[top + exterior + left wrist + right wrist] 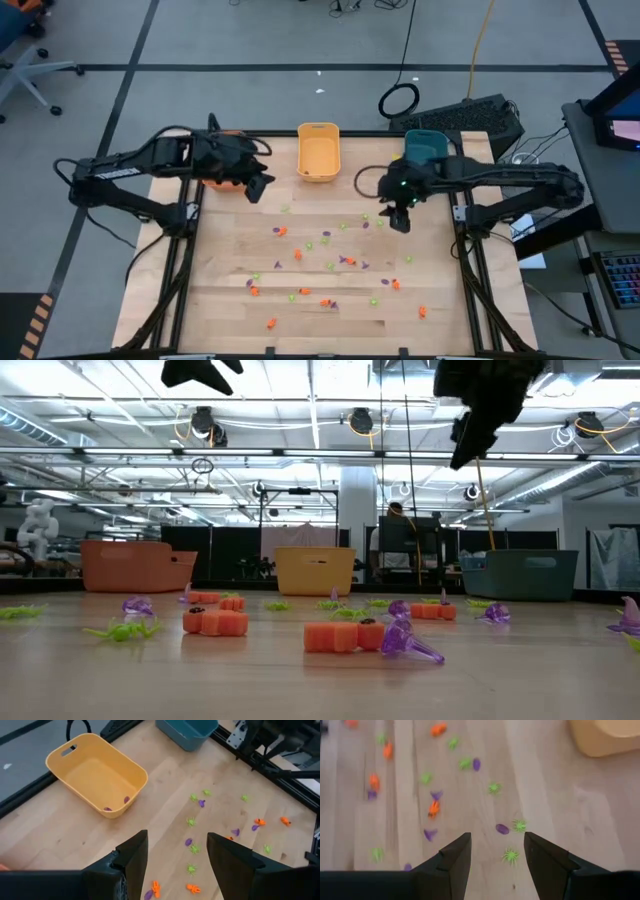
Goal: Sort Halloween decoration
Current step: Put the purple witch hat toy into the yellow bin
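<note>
Right gripper (493, 851) jaws wide and empty, raised over the table's (230, 320) right half, in front of the teal bin (425, 146). Left gripper (177, 851) likewise wide, empty, near the far left corner beside the orange bin (137, 565). Trinkets (330, 266) lie scattered across the middle and near edge; two purple ones sit in the yellow bin (95, 775).

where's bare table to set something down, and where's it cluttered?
Free: the strip along the table's left edge, below the orange bin, and the patch between the yellow bin and the left gripper. Crowded: trinkets scattered across the centre and lower right, below the right gripper.
</note>
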Motion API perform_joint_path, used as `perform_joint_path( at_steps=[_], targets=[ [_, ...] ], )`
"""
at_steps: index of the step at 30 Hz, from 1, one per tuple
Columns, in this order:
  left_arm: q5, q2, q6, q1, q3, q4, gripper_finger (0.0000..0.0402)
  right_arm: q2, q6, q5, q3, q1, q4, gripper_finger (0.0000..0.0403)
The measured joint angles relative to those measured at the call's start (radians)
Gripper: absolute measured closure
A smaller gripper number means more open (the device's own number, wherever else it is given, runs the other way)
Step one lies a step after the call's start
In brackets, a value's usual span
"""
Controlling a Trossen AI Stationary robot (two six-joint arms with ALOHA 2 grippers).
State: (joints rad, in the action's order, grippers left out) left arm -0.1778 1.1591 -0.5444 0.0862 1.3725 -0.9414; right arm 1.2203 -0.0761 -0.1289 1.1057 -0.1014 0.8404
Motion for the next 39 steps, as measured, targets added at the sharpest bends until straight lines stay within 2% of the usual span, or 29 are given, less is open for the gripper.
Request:
perform_joint_path(
  at_steps=[11,14,21,31,39],
  targets=[
    [-0.135,0.000,-0.127,-0.142,-0.018,0.001,0.0198,0.197,0.323,-0.005,0.000,0.018,-0.006,0.0232],
    [-0.168,0.000,-0.156,-0.168,-0.051,0.001,0.0198,0.245,0.347,-0.005,0.000,0.018,-0.031,0.0232],
    [-0.169,0.000,-0.238,-0.226,-0.124,0.053,0.0198,0.348,0.386,-0.006,0.000,0.018,-0.122,0.0232],
    [-0.201,0.013,-0.263,-0.298,-0.127,0.108,0.0198,0.494,0.497,-0.030,0.000,0.018,-0.118,0.0232],
    [-0.213,0.024,-0.263,-0.310,-0.128,0.106,0.0198,0.549,0.551,-0.004,0.000,0.018,-0.134,0.0238]
  ],
)
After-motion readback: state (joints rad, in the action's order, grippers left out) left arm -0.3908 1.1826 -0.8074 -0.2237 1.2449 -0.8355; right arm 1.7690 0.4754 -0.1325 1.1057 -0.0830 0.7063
